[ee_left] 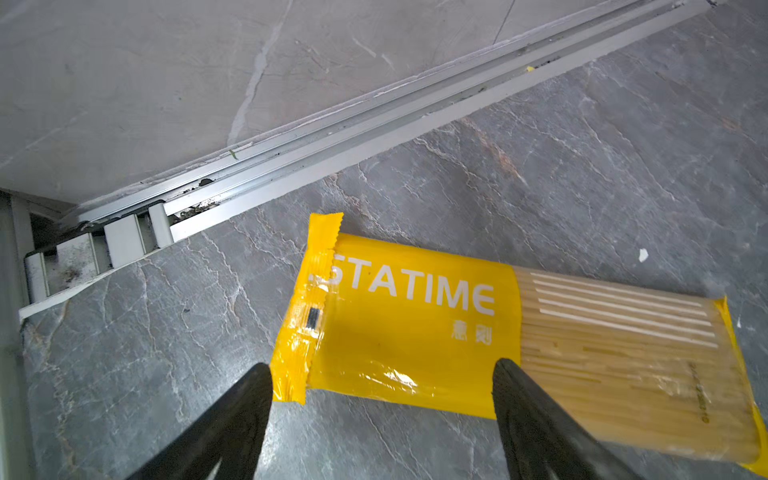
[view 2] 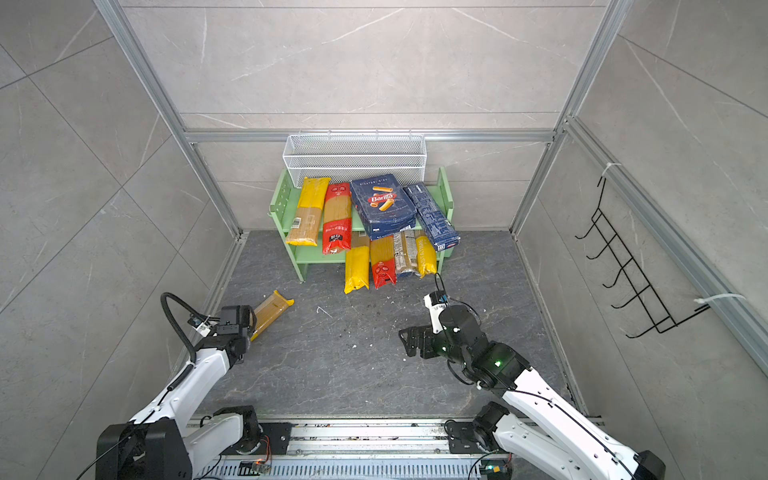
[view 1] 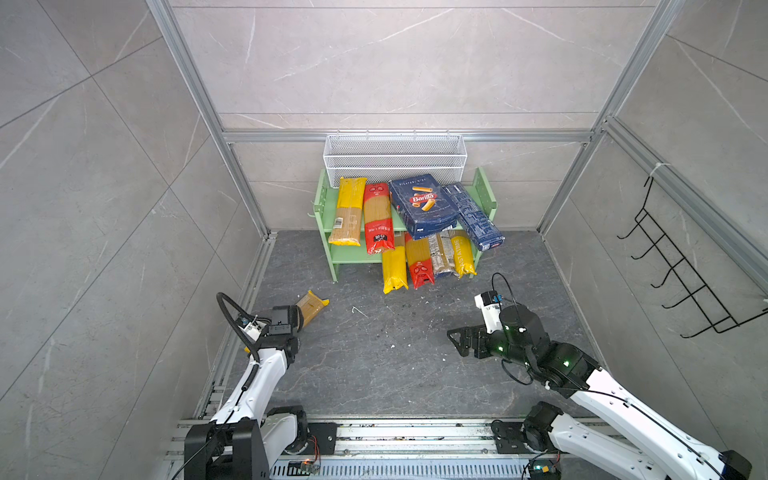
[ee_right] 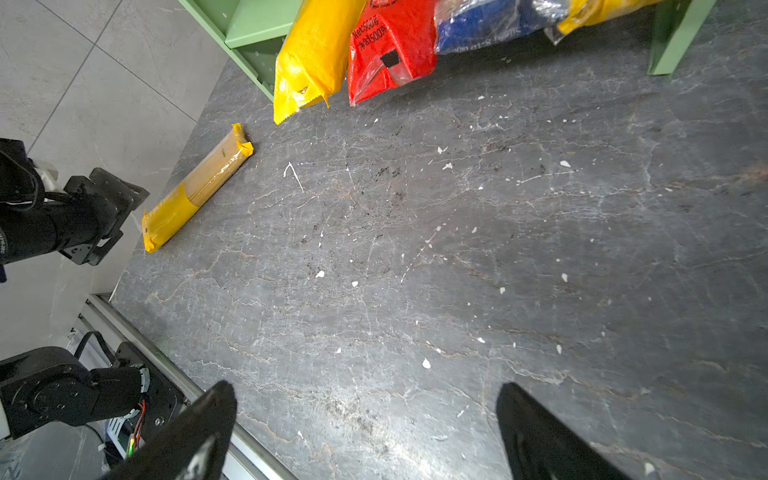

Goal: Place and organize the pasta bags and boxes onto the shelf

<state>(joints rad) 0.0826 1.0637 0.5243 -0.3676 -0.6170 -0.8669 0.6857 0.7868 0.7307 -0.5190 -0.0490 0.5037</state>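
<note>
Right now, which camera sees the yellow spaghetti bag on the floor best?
Left wrist view: the spaghetti bag fills it, letters and strands clear. The right wrist view shows the whole bag, small. In both top views the left gripper hides its near end.

White mesh basket [view 1: 395, 160]; black wire hook rack [view 1: 681, 261]

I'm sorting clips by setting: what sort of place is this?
Probably a mock pantry corner in a lab cell: stone-look wall panels set in an aluminium frame, a green shelf loaded with pasta bags.
</note>
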